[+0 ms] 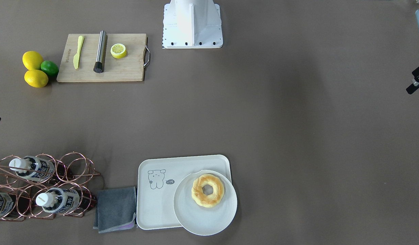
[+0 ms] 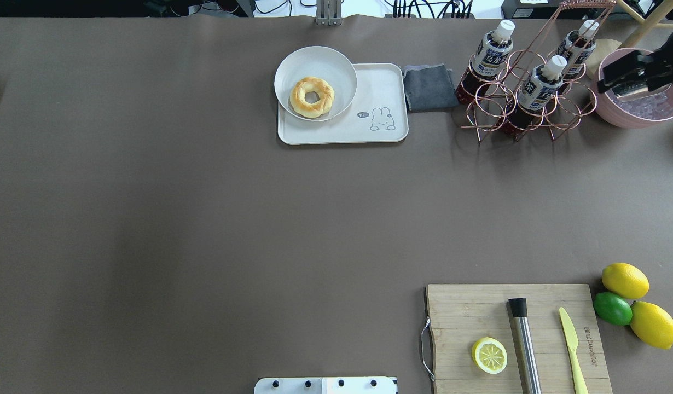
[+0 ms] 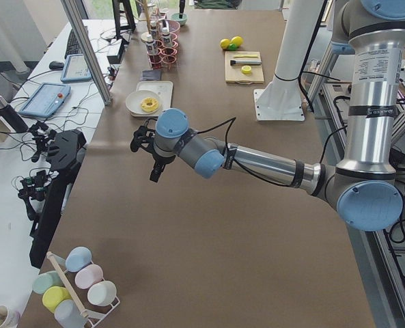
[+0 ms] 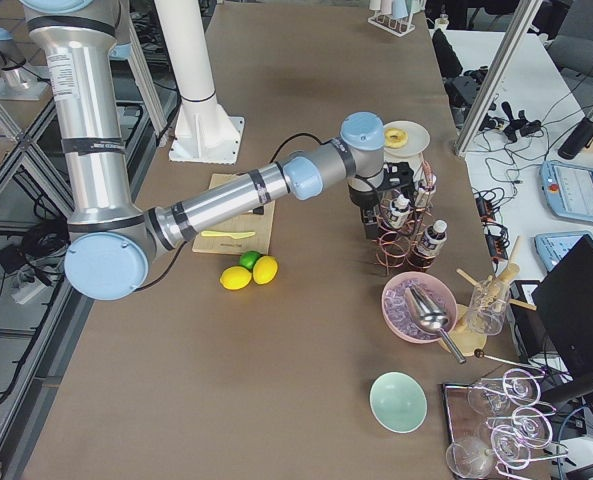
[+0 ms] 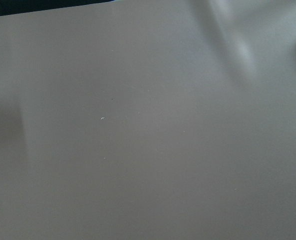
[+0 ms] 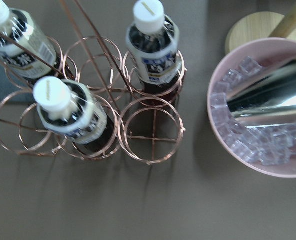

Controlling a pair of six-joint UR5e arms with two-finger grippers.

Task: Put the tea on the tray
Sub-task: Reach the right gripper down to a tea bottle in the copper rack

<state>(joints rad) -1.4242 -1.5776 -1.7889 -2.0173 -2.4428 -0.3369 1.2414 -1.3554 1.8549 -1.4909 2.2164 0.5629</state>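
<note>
Three tea bottles [image 1: 42, 168] in copper rack [image 1: 76, 166]; tray [image 1: 155, 204] holds plate [image 1: 202, 221] with donut [image 1: 207, 190]; both jaws open.

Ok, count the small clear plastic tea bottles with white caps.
3, all in the copper wire rack: overhead, the left bottle by the grey cloth, the middle bottle nearer the robot, the right bottle by the pink ice bowl. None looks hidden.

I see glossy clear plastic on the tea bottles [image 6: 152, 47], shiny copper-coloured metal in the wire rack [image 6: 152, 127], a matt plastic tray [image 2: 336, 132], a matt desk [image 2: 205, 219] and a bare wood board [image 2: 468, 312].
</note>
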